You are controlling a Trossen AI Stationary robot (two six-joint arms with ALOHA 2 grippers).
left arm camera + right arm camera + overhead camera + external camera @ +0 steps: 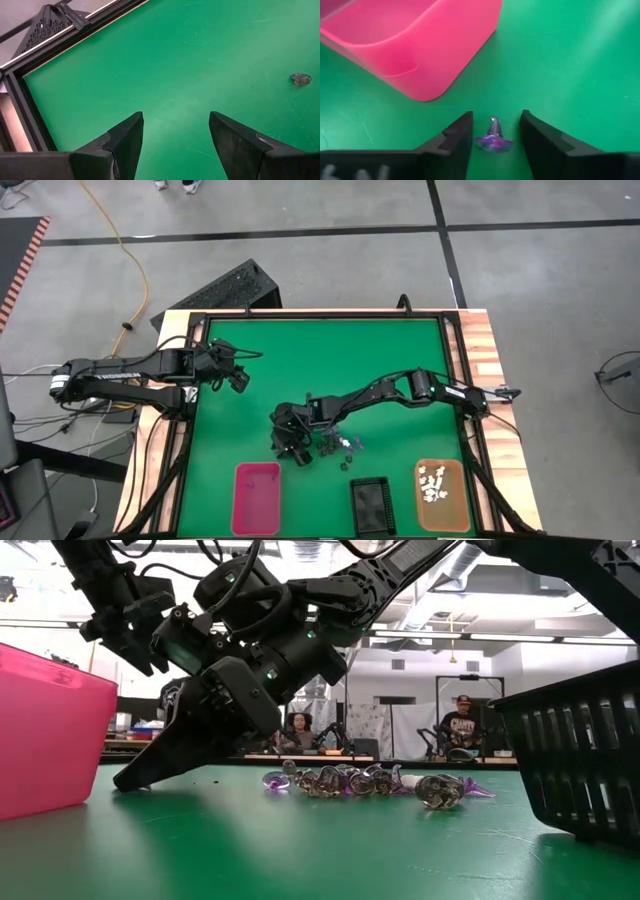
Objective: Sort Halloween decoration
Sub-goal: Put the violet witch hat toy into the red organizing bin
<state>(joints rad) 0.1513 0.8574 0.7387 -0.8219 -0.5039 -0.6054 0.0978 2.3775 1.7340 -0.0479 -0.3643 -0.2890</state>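
Halloween decoration (385, 783) was a small heap of tiny trinkets, purple and dark/grey, some glossy, lying on the green desk (320, 370) near its middle front, between the pink tray (256, 497) and the orange tray (441, 495), just behind the black tray (369, 505). White trinkets (433, 483) sat inside the orange tray. 1 purple trinket (493, 139), shaped like a little cone on a wide brim, lay on the mat between the 2 fingers of the right claw (495, 136), not touching either as far as could be seen; fingers stood apart, nothing clamped. Right claw (293, 448) was low over the desk just left of the heap, tips at or near the mat in the low view, close to the pink tray's corner. Left claw (237, 376) waited well apart at the desk's left side, raised, fingers apart and holding nothing; its wrist view showed bare green mat and 1 small grey trinket (300, 79) farther off. Individual shapes in the heap were too small to make out from above; in the low view they overlapped, so a count was not possible. Pink tray and black tray were cut off at the low view's edges. Black tray's contents could not be told; pink tray's inside looked bare from above. 2 people sat blurred in the room behind the desk.
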